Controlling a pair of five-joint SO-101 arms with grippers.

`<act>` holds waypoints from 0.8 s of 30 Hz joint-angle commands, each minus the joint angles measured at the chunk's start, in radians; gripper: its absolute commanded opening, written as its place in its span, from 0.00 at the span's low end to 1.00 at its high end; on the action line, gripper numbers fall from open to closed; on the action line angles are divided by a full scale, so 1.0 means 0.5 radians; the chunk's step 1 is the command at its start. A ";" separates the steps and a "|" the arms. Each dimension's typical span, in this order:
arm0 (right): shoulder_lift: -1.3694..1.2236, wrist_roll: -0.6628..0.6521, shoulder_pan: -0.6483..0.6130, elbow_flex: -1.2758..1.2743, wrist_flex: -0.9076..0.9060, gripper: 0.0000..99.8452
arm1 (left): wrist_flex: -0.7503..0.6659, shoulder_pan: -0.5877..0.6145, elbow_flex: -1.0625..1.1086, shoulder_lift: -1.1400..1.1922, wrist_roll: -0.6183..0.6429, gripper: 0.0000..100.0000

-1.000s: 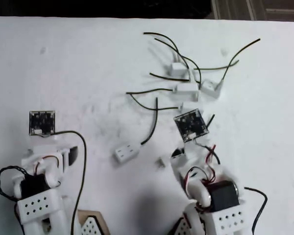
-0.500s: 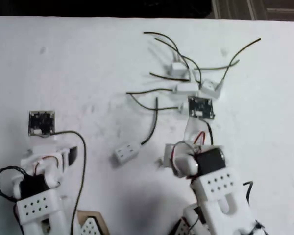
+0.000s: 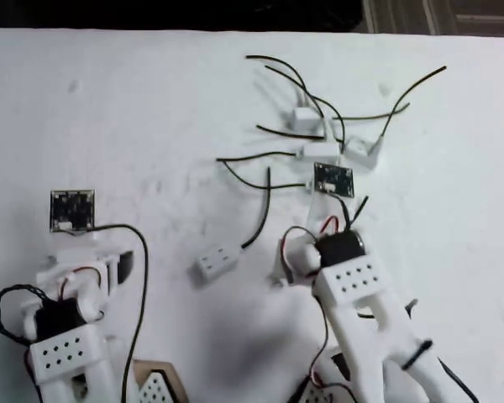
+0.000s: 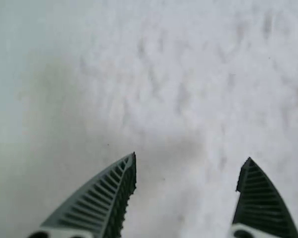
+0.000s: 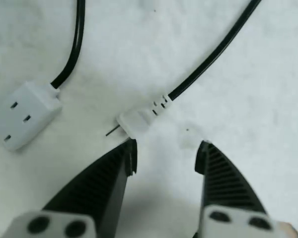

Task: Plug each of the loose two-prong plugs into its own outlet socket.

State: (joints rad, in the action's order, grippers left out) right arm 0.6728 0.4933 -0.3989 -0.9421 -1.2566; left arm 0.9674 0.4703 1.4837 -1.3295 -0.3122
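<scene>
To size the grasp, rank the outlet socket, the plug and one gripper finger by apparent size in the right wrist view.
1. Gripper finger, largest, but it sits nearest the camera.
2. Outlet socket.
3. Plug, clearly smallest; both lie on the table.

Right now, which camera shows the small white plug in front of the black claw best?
The right wrist view: the plug lies close up, prongs and black cord plain, just ahead of the open right gripper. In the high view that arm's wrist hides it. The left wrist view faces another patch of table.
</scene>
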 commanded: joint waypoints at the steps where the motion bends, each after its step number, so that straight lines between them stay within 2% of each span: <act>1: -0.183 0.107 -0.017 0.074 0.097 0.17 | -0.006 0.017 -0.012 -0.032 -0.021 0.32; 24: -0.827 0.126 -0.017 0.086 0.588 0.14 | -0.003 0.017 -0.012 -0.032 -0.021 0.32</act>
State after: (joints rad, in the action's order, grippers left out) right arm 0.2877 0.5470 -0.3974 -0.9252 -1.0050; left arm 0.9674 0.4703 1.4837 -1.3295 -0.3122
